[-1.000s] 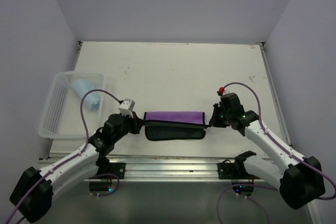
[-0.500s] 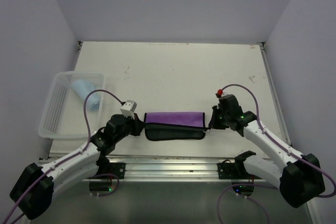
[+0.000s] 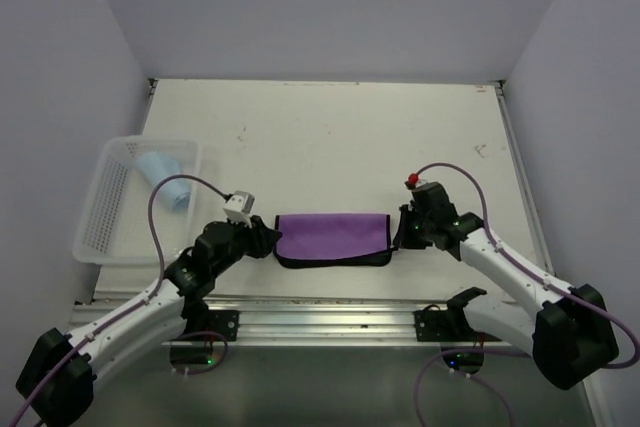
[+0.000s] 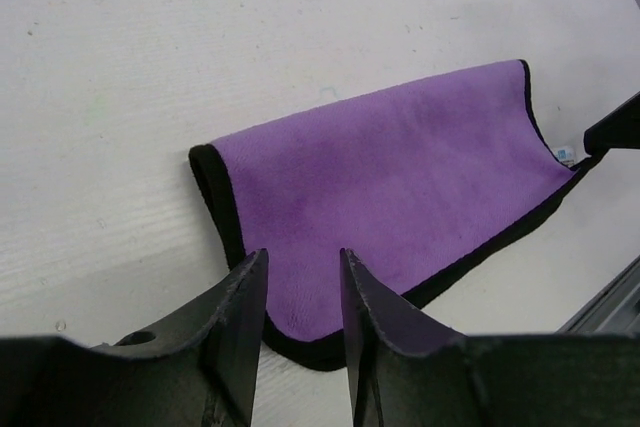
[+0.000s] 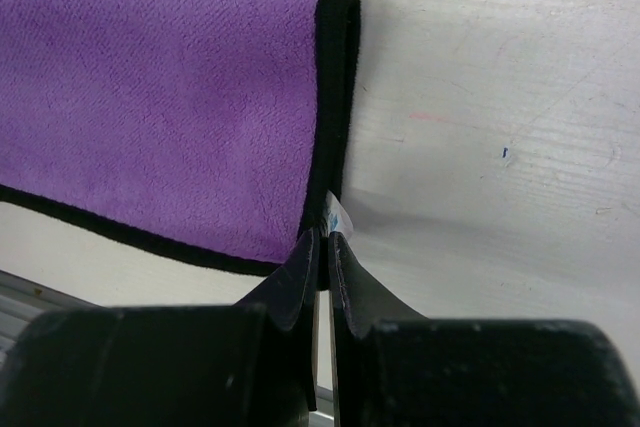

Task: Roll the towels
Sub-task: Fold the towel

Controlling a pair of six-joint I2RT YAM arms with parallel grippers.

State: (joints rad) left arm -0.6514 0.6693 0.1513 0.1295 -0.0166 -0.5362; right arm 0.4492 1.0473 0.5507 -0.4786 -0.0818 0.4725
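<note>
The dark towel [image 3: 333, 238] lies folded near the table's front edge, purple face up with a black border. It also shows in the left wrist view [image 4: 400, 187] and in the right wrist view [image 5: 170, 97]. My left gripper [image 3: 268, 240] is at the towel's left end, and its jaws [image 4: 300, 257] stand apart over the near left corner. My right gripper [image 3: 400, 235] is at the right end, shut [image 5: 322, 235] on the black edge beside the white tag [image 5: 340, 215]. The light blue towel [image 3: 165, 179] lies rolled in the basket.
The white mesh basket [image 3: 100, 217] stands at the left edge of the table. A metal rail [image 3: 320, 322] with the arm bases runs along the near edge. Grey walls close in the table on three sides.
The purple flap has been drawn toward the near edge and now covers most of the black strip. Both grippers have shifted slightly with it.
</note>
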